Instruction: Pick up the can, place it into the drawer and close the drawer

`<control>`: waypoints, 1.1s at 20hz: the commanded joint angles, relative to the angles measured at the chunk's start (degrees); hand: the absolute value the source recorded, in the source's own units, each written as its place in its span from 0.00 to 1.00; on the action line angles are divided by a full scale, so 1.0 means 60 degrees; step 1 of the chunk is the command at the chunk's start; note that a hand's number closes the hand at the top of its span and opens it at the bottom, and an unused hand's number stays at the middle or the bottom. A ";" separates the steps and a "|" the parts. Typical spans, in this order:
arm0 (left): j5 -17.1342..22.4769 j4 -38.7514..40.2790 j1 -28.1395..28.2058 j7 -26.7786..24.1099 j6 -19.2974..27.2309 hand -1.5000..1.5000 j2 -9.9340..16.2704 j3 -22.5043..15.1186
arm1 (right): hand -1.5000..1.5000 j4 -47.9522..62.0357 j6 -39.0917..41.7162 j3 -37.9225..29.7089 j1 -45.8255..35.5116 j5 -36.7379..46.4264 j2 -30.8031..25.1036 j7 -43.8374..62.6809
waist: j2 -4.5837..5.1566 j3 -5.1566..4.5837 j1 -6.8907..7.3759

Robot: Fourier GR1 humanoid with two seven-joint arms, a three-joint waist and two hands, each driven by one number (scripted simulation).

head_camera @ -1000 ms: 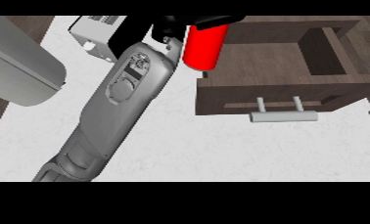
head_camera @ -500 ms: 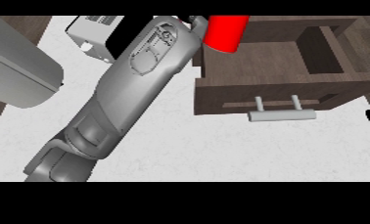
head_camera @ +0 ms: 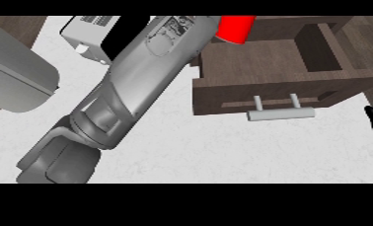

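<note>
Can (head_camera: 235,28), red, shows only as its lower part at the top edge of the head view, above the back left corner of the open drawer (head_camera: 255,67). It appears to hang over the drawer's hollow, not resting on its floor, though the view is too steep to tell its height. My reading is that it is held there so it can be lowered straight into the compartment, which puts the task at the placing step, with closing yet to come.

A grey forearm (head_camera: 138,82) runs from the lower left up to the can and covers the place where a hand would be. The hand itself does not show, so I cannot tell whether its fingers are curled round the can or spread; which arm it is I also cannot say for certain, as it crosses from the left side. At the far right edge a small dark tip (head_camera: 368,114) shows, probably part of the other hand, too little to judge.

The drawer stands pulled out toward the viewer, its front panel carrying a pale bar handle (head_camera: 282,113) that faces the white counter (head_camera: 218,156). That handle or the panel is what a push would meet when closing. A grey rounded appliance (head_camera: 22,84) sits at the left, well apart from the drawer, and a light box (head_camera: 87,35) lies behind the forearm.
</note>
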 commanded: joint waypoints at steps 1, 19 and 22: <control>0.0537 0.0489 -0.0358 -0.0143 0.0142 1.00 0.0000 -0.0515 | 0.00 -0.0098 0.0143 -0.0169 -0.0048 -0.0190 -0.0244 0.0268 | -0.0013 0.0001 -0.0032; 0.1852 0.1610 -0.0074 -0.1060 0.0862 1.00 0.0000 -0.2746 | 0.00 0.1014 -0.0426 0.0283 -0.1495 0.0583 -0.0062 0.0064 | 0.0137 0.0016 -0.0410; 0.1854 0.2003 0.0152 -0.1736 0.0976 1.00 0.0000 -0.2757 | 0.00 0.0260 -0.0127 0.0303 -0.1103 0.0161 -0.0159 0.0355 | 0.0175 0.0011 -0.0619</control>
